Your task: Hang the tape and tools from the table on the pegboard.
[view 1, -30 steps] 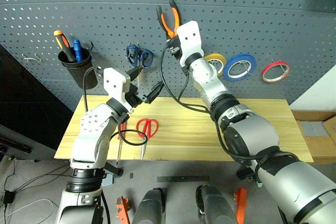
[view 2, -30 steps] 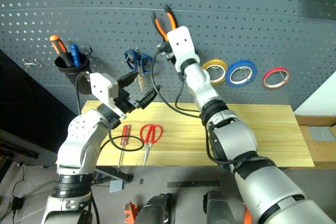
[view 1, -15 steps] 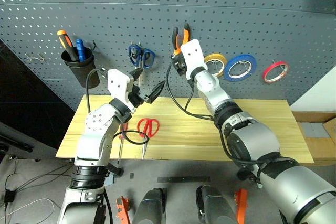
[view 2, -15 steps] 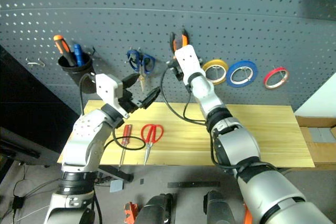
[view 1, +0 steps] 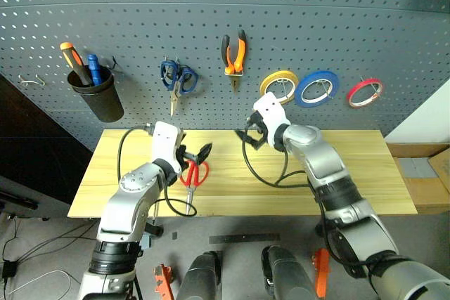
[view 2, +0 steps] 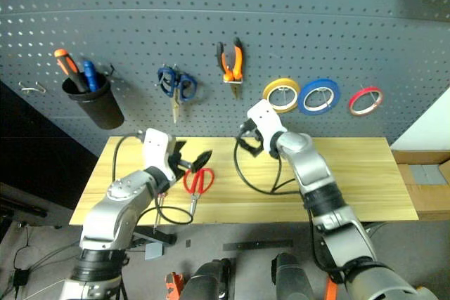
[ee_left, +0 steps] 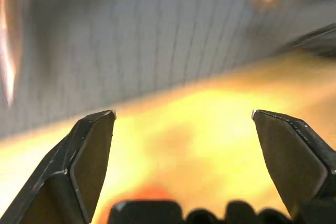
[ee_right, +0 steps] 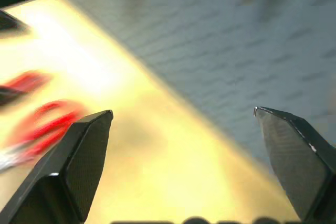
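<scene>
We released the pliers (view 1: 234, 52) onto a pegboard (view 1: 211, 5) hook and lowered the right gripper (view 1: 252, 136), jaws spread and empty. The left gripper (view 1: 193, 154) (also spread wide) had descended over the red-looped scissors (view 1: 194, 175) on the table (view 1: 351, 173), with the screwdriver (view 2: 157, 205) alongside; the red tape (view 1: 365, 93) already hung.

- I stand in a workshop: a large dark grey perforated pegboard (view 1: 140, 5) carries orange-and-black pliers (view 1: 235, 54), blue-looped scissors (view 1: 176, 79) and tape rolls.
- My pale wooden plank surface (view 1: 351, 173) sits before it, cables on the floor.
</scene>
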Motion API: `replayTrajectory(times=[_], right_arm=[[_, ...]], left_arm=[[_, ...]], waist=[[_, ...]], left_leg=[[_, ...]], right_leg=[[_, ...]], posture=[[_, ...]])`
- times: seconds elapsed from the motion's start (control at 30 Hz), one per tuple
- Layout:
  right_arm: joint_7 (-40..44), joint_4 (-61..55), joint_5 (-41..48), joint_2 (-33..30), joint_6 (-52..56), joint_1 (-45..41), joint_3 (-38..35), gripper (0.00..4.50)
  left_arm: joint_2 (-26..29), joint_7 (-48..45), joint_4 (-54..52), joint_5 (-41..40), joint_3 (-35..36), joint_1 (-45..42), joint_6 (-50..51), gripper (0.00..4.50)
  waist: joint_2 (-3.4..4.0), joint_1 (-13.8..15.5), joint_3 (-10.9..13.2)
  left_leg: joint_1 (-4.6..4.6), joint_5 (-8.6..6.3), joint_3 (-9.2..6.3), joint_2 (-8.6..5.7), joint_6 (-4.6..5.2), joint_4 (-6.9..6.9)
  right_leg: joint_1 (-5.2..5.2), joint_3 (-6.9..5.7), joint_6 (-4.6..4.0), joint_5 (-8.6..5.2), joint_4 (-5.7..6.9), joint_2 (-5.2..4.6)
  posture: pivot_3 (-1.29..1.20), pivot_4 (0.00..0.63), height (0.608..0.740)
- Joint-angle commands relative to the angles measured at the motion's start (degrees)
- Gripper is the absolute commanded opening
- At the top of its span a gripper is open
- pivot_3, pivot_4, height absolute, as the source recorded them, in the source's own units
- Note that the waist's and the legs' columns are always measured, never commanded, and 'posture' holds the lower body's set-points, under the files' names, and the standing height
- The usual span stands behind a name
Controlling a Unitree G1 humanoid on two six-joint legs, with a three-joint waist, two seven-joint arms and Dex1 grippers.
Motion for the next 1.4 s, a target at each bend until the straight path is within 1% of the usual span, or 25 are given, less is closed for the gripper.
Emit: replayTrajectory(times=[0.03, 0.07, 0.13, 0.23, 0.4, 0.57, 0.7, 0.73, 0.77, 0.87, 1.03, 1.07, 1.27, 1.4], right_arm=[[6.5, -16.6, 7.4, -4.7, 11.5, 3.3, 3.2, 4.47], [7.4, -19.6, 8.8, -6.4, 13.5, 4.9, 4.1, 4.47], [8.2, -23.8, 10.7, -8.8, 16.1, 7.2, 5.7, 4.47], [7.4, -26.2, 11.8, -10.0, 17.3, 8.1, 7.2, 4.47], [5.5, -26.6, 12.9, -9.8, 18.0, 7.5, 7.9, 4.47], [4.4, -26.5, 13.1, -10.4, 17.7, 7.1, 8.0, 4.47], [3.6, -26.4, 13.1, -10.7, 17.6, 6.6, 7.8, 4.47], [3.5, -26.4, 13.1, -10.7, 17.7, 6.4, 7.7, 4.50], [3.3, -26.4, 13.2, -10.7, 17.9, 6.3, 7.5, 4.50], [3.1, -26.5, 13.7, -11.0, 18.4, 6.0, 7.1, 4.50], [2.9, -26.5, 14.4, -12.1, 18.9, 5.9, 6.1, 4.50], [2.7, -26.6, 14.5, -12.4, 19.0, 5.9, 6.0, 4.50], [1.4, -27.8, 15.1, -13.8, 19.0, 6.9, 4.8, 4.50], [-0.2, -29.7, 14.9, -13.9, 17.5, 7.9, 3.4, 4.50]], left_arm=[[0.6, 2.3, -2.4, -0.3, 0.1, 1.4, 10.0, 4.50], [0.1, 3.0, -1.7, -0.2, 0.0, 1.4, 12.2, 4.50], [-0.8, 4.3, -0.2, 0.3, -0.4, 1.2, 15.1, 4.50], [-1.5, 5.3, 1.9, 1.5, -1.7, 0.7, 16.6, 4.50], [-3.9, 7.3, 7.7, 3.5, -2.9, -0.7, 16.4, 4.50], [-7.2, 10.8, 15.0, 5.1, -1.1, -2.9, 14.3, 4.50], [-9.1, 12.3, 18.3, 5.6, 0.0, -4.2, 12.7, 4.50], [-9.7, 12.6, 18.8, 5.4, 0.8, -4.4, 12.1, 4.12], [-9.9, 12.7, 19.3, 5.5, 0.9, -4.7, 11.5, 3.93], [-10.0, 12.2, 20.4, 6.0, 0.6, -5.0, 9.8, 2.93], [-9.3, 10.2, 21.1, 6.8, -0.9, -4.6, 5.5, 1.12], [-8.9, 9.4, 20.7, 7.2, -1.5, -4.2, 4.4, 0.97], [-8.6, 6.7, 16.6, 6.8, -1.7, -0.8, -1.3, 0.98], [-7.8, 5.9, 9.9, 7.3, -1.7, 3.1, -6.2, 0.98]], waist=[[0.00, 0.0, 0.0], [-0.01, 0.0, 0.0], [-0.02, 0.3, 0.0], [-0.04, 0.6, 0.0], [-0.05, 0.6, 0.0], [-0.06, 0.7, 0.0], [-0.07, 0.9, 0.0], [-0.07, 0.9, 0.0], [-0.07, 0.8, 0.0], [-0.07, 0.8, 0.0], [-0.07, 0.8, 0.0], [-0.07, 0.8, 0.0], [-0.07, 0.6, 0.0], [-0.08, 0.6, 0.0]], left_leg=[[0.00, 0.00, -0.04, -0.01, 0.00, 0.01], [0.00, -0.01, -0.06, -0.01, 0.00, 0.01], [0.04, 0.00, -0.14, -0.01, 0.00, 0.10], [0.12, 0.01, -0.10, -0.01, 0.00, 0.17], [0.16, 0.01, -0.05, 0.03, -0.02, 0.11], [0.10, -0.02, -0.03, 0.01, -0.06, 0.08], [0.10, -0.02, -0.03, -0.01, -0.06, 0.10], [0.10, -0.01, -0.04, 0.00, -0.06, 0.11], [0.11, -0.01, -0.02, 0.01, -0.06, 0.11], [0.11, -0.01, -0.02, 0.01, -0.06, 0.11], [0.11, -0.02, 0.01, 0.00, -0.06, 0.11], [0.10, -0.02, 0.00, 0.00, -0.06, 0.11], [0.09, -0.02, 0.02, 0.02, -0.06, 0.10], [0.08, -0.02, 0.02, 0.03, -0.07, 0.09]], right_leg=[[0.04, -0.04, 0.08, -0.05, -0.02, 0.00], [0.06, -0.07, 0.28, -0.17, -0.07, 0.00], [0.19, -0.17, 0.30, -0.21, -0.11, -0.01], [0.27, -0.13, 0.29, -0.21, -0.09, -0.03], [0.26, -0.12, 0.28, -0.21, -0.10, -0.03], [0.21, -0.10, 0.28, -0.21, -0.17, -0.04], [0.22, -0.10, 0.28, -0.21, -0.17, -0.07], [0.22, -0.12, 0.29, -0.21, -0.17, -0.06], [0.22, -0.11, 0.29, -0.21, -0.16, -0.06], [0.22, -0.12, 0.29, -0.21, -0.16, -0.06], [0.22, -0.09, 0.29, -0.21, -0.18, -0.07], [0.22, -0.10, 0.29, -0.21, -0.18, -0.07], [0.20, -0.08, 0.28, -0.21, -0.20, -0.08], [0.20, -0.07, 0.28, -0.21, -0.21, -0.09]], posture=[[-0.02, 0.213, 0.740], [-0.03, 0.214, 0.740], [-0.03, 0.215, 0.740], [-0.04, 0.216, 0.740], [-0.05, 0.217, 0.740], [-0.07, 0.217, 0.740], [-0.07, 0.216, 0.740], [-0.08, 0.216, 0.740], [-0.08, 0.215, 0.740], [-0.09, 0.214, 0.740], [-0.10, 0.208, 0.740], [-0.10, 0.208, 0.740], [-0.11, 0.208, 0.740], [-0.11, 0.211, 0.740]])
